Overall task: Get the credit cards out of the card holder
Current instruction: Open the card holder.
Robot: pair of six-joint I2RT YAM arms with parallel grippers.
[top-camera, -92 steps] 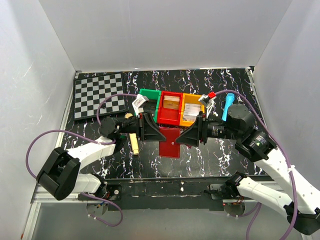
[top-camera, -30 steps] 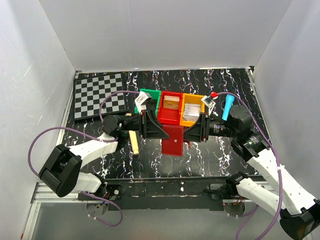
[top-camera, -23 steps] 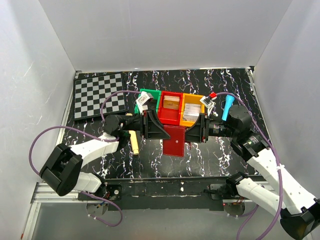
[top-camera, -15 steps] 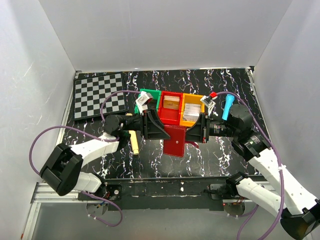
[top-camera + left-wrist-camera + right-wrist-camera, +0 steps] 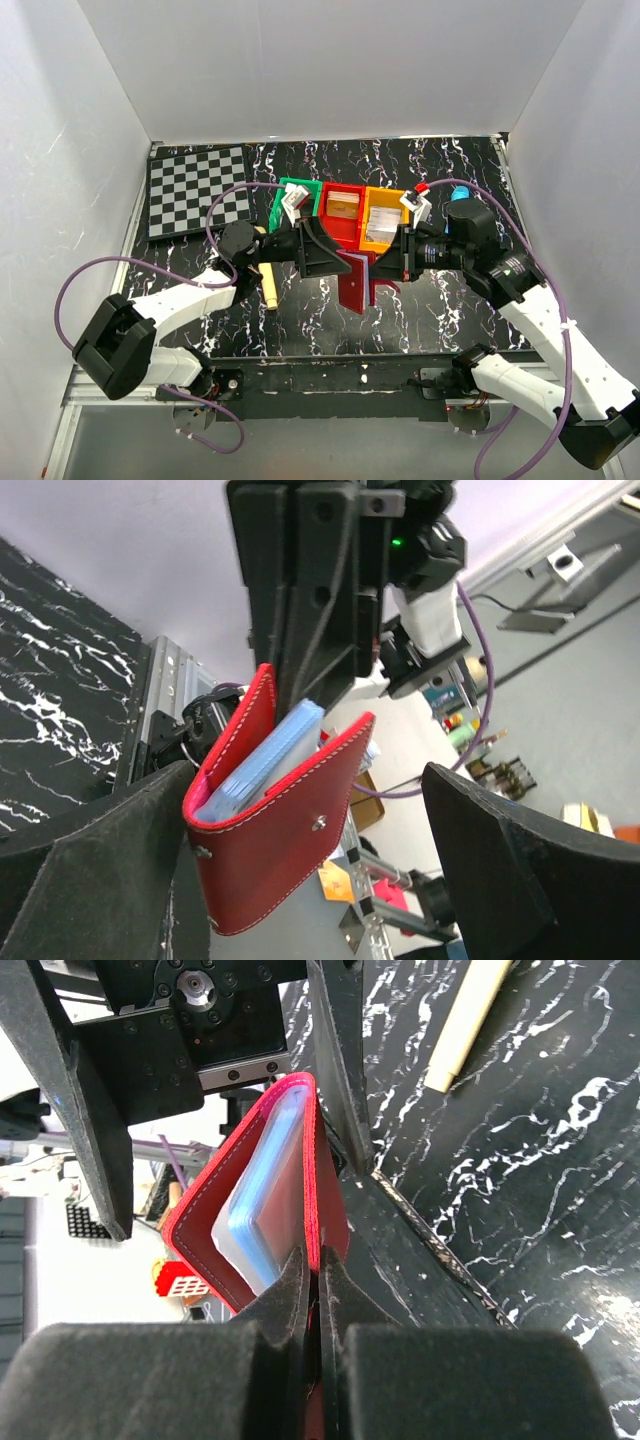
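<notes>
Two things are hidden from us: the faces of the pale-blue cards point(image 5: 265, 762) and how many there are. The card holder point(image 5: 355, 282), dark red with white stitching and a snap, hangs half open over the bench point(image 5: 430, 170) between the arms. The right tool point(image 5: 315, 1270) clamps one flap; the left tool point(image 5: 300, 880) stands wide on either side of it.

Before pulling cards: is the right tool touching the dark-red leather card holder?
Touching. Right wrist view shows the right tool clamped on one flap of the dark-red leather card holder.
</notes>
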